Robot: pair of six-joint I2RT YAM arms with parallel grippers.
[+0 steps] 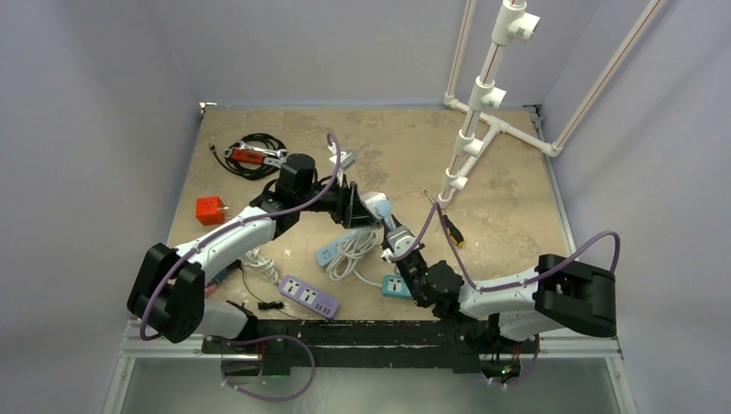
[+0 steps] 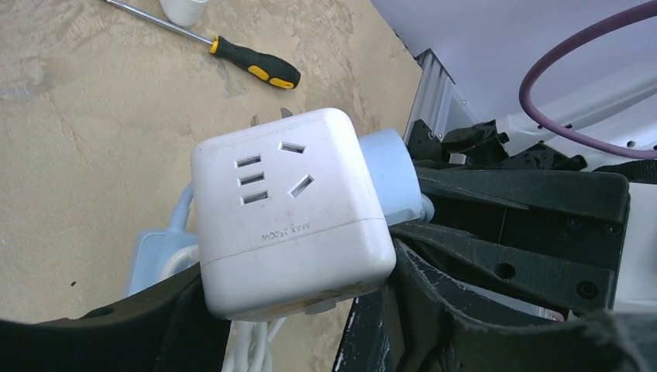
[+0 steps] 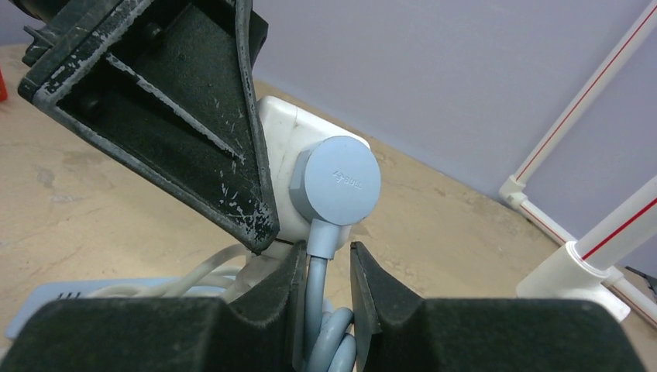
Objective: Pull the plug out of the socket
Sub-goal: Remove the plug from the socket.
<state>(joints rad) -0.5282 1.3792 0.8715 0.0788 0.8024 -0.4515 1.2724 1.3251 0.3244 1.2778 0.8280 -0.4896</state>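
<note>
Noted: left end effector [image 1: 353,207] clamped on white cube socket [image 2: 287,209], held over mid desk [image 1: 500,207]; blue plug [image 3: 341,180] seated in its right face; right end effector [image 3: 324,279] pinched on cord [image 3: 321,242] just below plug. Hold cube firm, pull straight along pins, no twisting

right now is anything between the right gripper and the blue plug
Nothing visible: the right gripper grips the cord just under the blue plug, seated in the socket cube the left gripper holds.
</note>
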